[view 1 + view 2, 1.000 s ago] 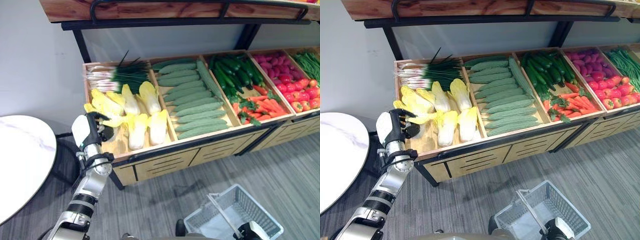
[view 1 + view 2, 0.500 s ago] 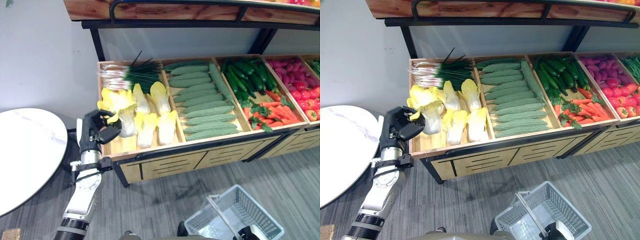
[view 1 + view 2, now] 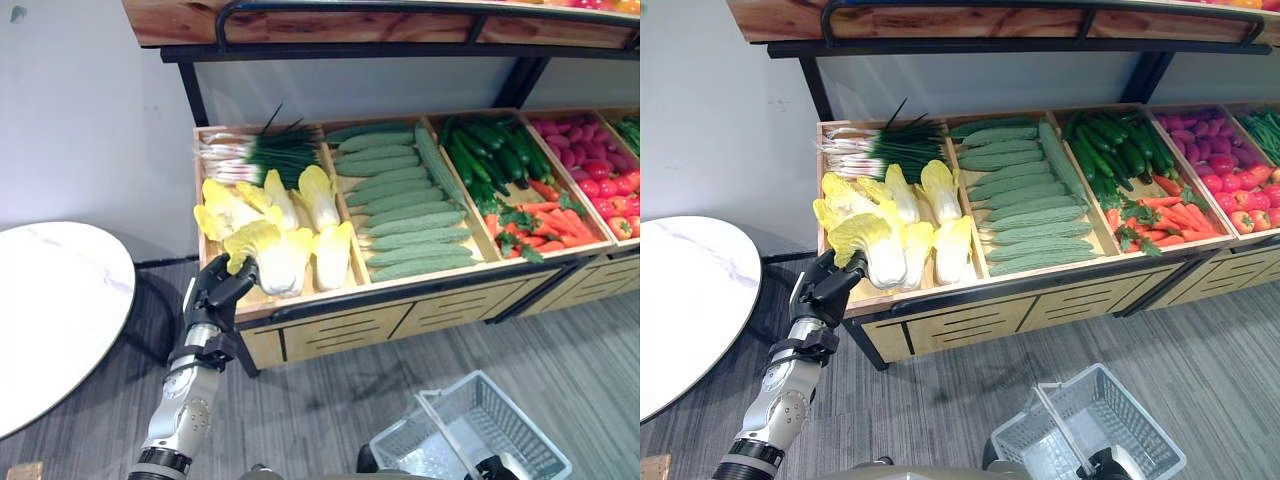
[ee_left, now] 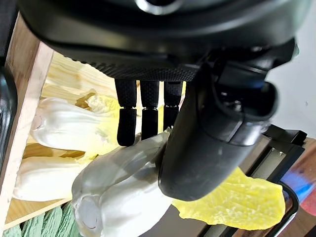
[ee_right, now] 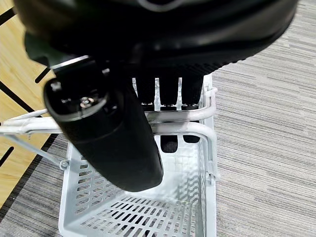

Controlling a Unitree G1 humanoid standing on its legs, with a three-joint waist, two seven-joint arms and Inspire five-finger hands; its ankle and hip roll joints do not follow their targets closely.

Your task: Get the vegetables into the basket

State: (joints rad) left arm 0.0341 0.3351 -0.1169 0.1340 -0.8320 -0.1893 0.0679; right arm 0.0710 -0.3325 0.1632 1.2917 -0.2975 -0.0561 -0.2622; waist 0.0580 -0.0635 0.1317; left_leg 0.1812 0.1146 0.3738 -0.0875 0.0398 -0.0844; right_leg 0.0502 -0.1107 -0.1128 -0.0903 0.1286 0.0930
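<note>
A plain pale grey wall (image 3: 90,110) stood at the far side. Grey wood-grain plank flooring (image 3: 560,340) covered the near ground. A round white marble-patterned surface (image 3: 50,310) sat at the left, beside a black-framed wooden produce stand (image 3: 400,310).

A silver-grey forearm with black ring bands is seen below the left hand (image 3: 217,291), ending in a black wrist collar; that hand is dark, with matte segmented fingers (image 4: 127,123) and a thick smooth thumb set with a small round screw; the right hand (image 5: 106,126) is equally dark, its palm stippled, its thumb bearing a screw
</note>
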